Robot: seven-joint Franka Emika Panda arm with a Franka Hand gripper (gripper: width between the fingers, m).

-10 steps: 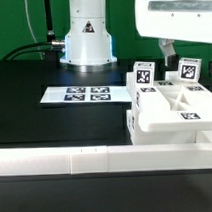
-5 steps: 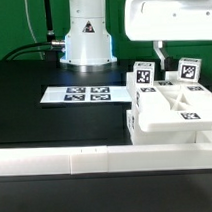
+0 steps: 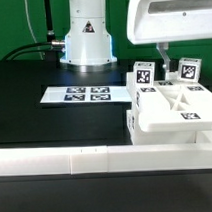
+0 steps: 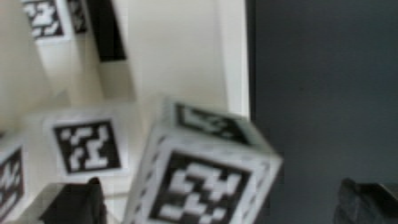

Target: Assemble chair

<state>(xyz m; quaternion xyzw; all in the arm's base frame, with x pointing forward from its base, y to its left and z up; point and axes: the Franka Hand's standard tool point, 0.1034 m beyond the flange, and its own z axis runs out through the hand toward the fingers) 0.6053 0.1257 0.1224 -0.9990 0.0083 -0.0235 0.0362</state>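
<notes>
The chair is a joined group of white plastic pieces at the exterior view's right, with two tagged blocks standing up from its back part. My gripper hangs open just above, over the right-hand one of those two blocks. In the wrist view a white tagged block of the chair fills the space between my dark fingertips. My gripper is wide apart there and touches nothing. More tagged white pieces lie beside that block.
The marker board lies flat on the black table to the exterior view's left of the chair. A long white border rail runs along the front. The arm's base stands at the back.
The gripper has turned on the spot, over the chair's right-hand upright block. Its jaws have stayed open and the chair has not moved.
</notes>
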